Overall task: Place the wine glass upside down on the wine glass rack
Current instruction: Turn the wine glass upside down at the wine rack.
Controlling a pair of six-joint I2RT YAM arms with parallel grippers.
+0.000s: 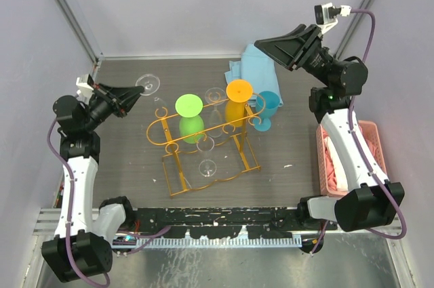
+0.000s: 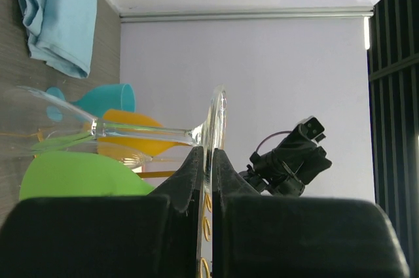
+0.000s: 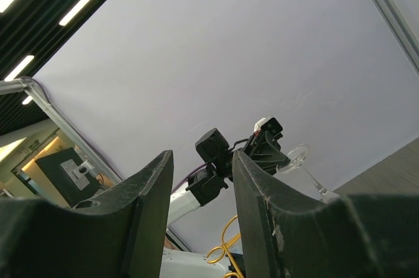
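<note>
Gripping the wine glass by the edge of its foot in clenched left jaws, stem lying sideways, up off the tabletop just behind the left end of the wine glass rack. Crowding that rack with upturned green glass, orange glass and clear ones, teal glass and blue cloth to its right. Leaving the right jaws parted and empty, raised behind the right end of the rack.

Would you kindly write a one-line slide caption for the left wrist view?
Left gripper pinches a clear wine glass by its foot, stem lying sideways.

Clear, glossy wine glass, seemingly glass
</note>
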